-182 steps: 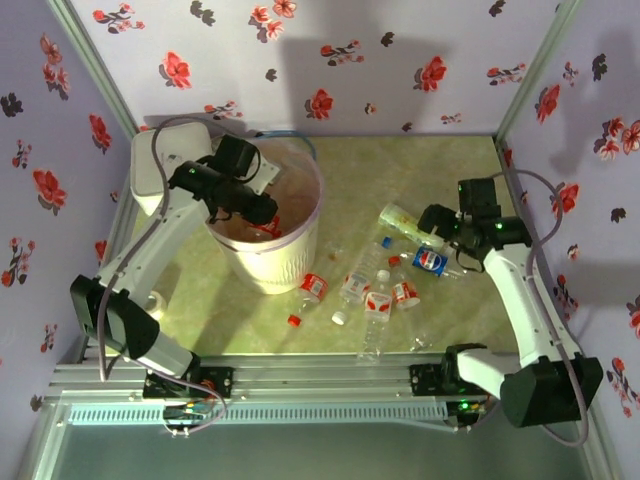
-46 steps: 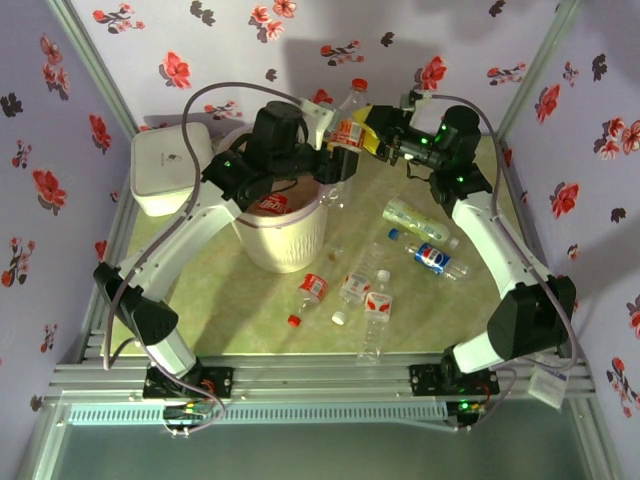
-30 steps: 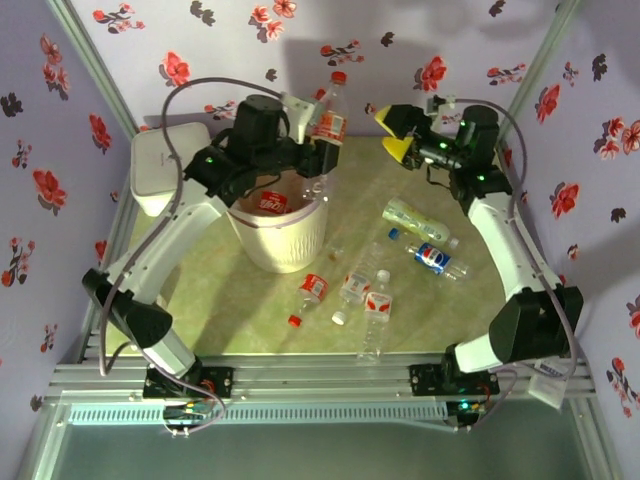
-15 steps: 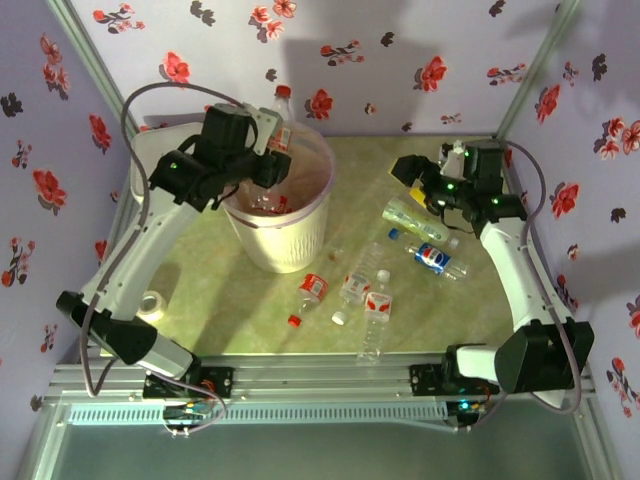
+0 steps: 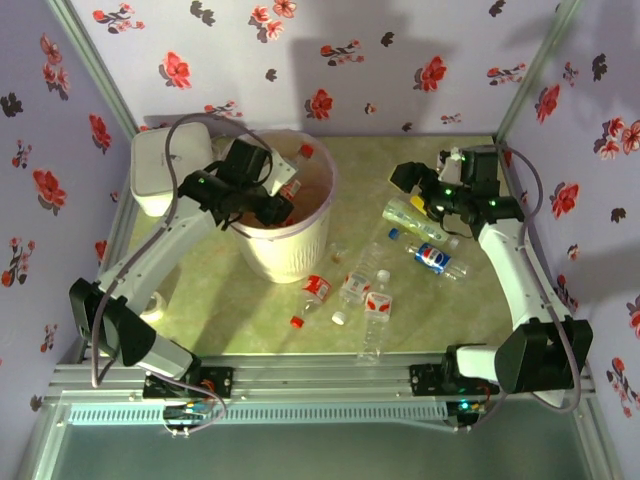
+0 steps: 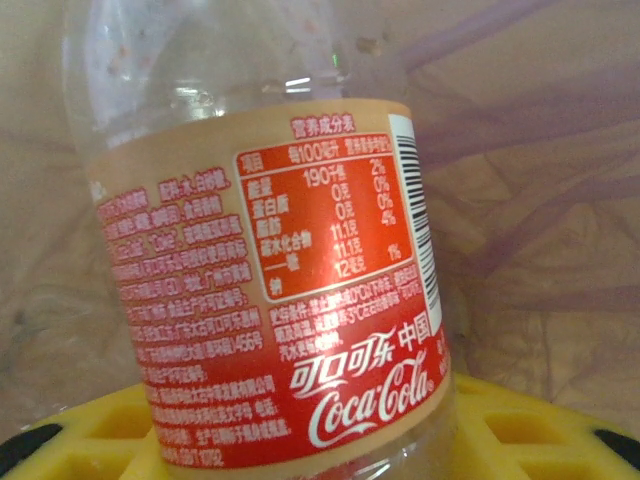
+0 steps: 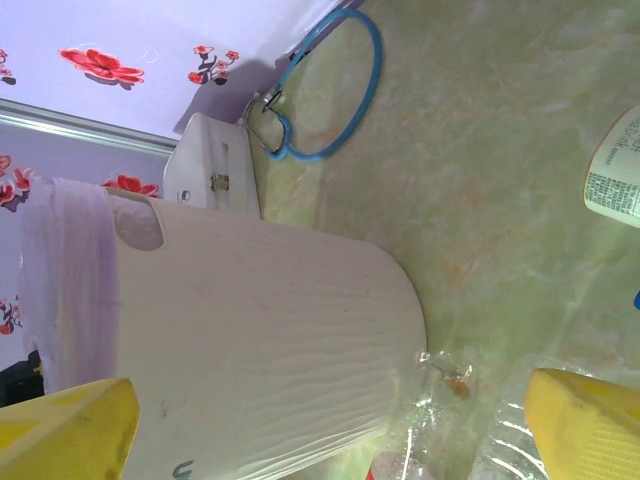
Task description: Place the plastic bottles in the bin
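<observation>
My left gripper (image 5: 279,196) hangs over the mouth of the cream bin (image 5: 318,225) and is shut on a red-labelled Coca-Cola bottle (image 5: 292,176). The bottle tilts, its red cap up and to the right. In the left wrist view that bottle (image 6: 270,290) stands between my yellow fingers (image 6: 80,440). My right gripper (image 5: 415,188) is open and holds nothing, above a green-labelled bottle (image 5: 408,217). On the table also lie a blue-labelled bottle (image 5: 431,261) and several others: a crushed red-labelled one (image 5: 313,288), a clear one (image 5: 355,285) and another red-labelled one (image 5: 377,304).
A white square box (image 5: 165,170) stands left of the bin at the back. Caps are on the bottles, and a tape roll (image 5: 150,305) sits near the left arm. The right wrist view has the bin's wall (image 7: 260,340) and a blue ring (image 7: 330,90).
My left gripper has carried the bottle left from high beside the right gripper and lowered it, tilted, to the bin's mouth. The open right gripper has drawn back and down over the table.
</observation>
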### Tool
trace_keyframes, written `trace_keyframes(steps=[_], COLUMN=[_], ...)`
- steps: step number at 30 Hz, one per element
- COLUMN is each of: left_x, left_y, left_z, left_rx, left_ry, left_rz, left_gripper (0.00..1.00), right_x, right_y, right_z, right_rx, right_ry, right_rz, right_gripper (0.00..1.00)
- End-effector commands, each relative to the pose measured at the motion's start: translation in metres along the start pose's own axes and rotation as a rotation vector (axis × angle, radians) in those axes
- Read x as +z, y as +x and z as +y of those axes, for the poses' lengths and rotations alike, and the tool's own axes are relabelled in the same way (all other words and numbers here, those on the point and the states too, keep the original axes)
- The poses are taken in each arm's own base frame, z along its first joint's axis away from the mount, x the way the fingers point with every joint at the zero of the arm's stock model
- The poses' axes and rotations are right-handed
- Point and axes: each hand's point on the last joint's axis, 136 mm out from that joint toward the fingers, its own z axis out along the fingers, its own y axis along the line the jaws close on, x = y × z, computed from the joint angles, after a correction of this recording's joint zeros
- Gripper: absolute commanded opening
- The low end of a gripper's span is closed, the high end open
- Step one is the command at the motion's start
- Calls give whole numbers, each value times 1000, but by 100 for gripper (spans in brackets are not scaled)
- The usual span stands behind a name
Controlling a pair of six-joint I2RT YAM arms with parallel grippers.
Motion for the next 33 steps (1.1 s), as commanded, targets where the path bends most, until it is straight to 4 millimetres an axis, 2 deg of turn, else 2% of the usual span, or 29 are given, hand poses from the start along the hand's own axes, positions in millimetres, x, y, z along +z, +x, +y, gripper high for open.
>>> trace_keyframes(steps=[1, 2, 3, 5, 7, 11, 13, 15, 21, 24, 28, 33], left_x=[-3, -6, -10, -22, -37, -66, -73, -70, -28, -7, 24, 49], left_y=[-5, -9, -14, -24, -36, -56, -65, -69, -59, -55, -38, -6], left_z=[-10, -11, -10, -7, -5, 1, 6, 7, 4, -3, -10, -10], left_rx=[50, 43, 35, 10, 0, -33, -91, -145, -256, -291, -329, -380], left_ry=[58, 61, 61, 51, 44, 23, 18, 34, 68, 87, 80, 19], left_rz=[-29, -41, -59, -91, -126, -214, -257, -279, -221, -207, -135, -65], left_gripper=[41, 52, 69, 89, 98, 100, 95, 82, 44, 28, 21, 17], right_x=[1, 1, 1, 0, 0, 3, 4, 4, 1, 2, 6, 4], right_y=[-4, -4, -5, -4, -4, -3, -2, 1, 7, 10, 16, 23], right_z=[-3, -3, -2, -3, -4, -6, -7, -8, -14, -18, -23, -31], right_rx=[-14, -13, -16, -16, -15, -4, 3, 9, 4, 10, 37, 49], right_ry=[4, 3, 1, 6, 9, 4, 2, 5, 33, 40, 34, 63], right_rz=[-21, -20, -23, -23, -23, -13, -4, 3, 9, 14, 29, 46], right_gripper=[99, 99, 99, 99, 99, 99, 99, 99, 99, 99, 99, 99])
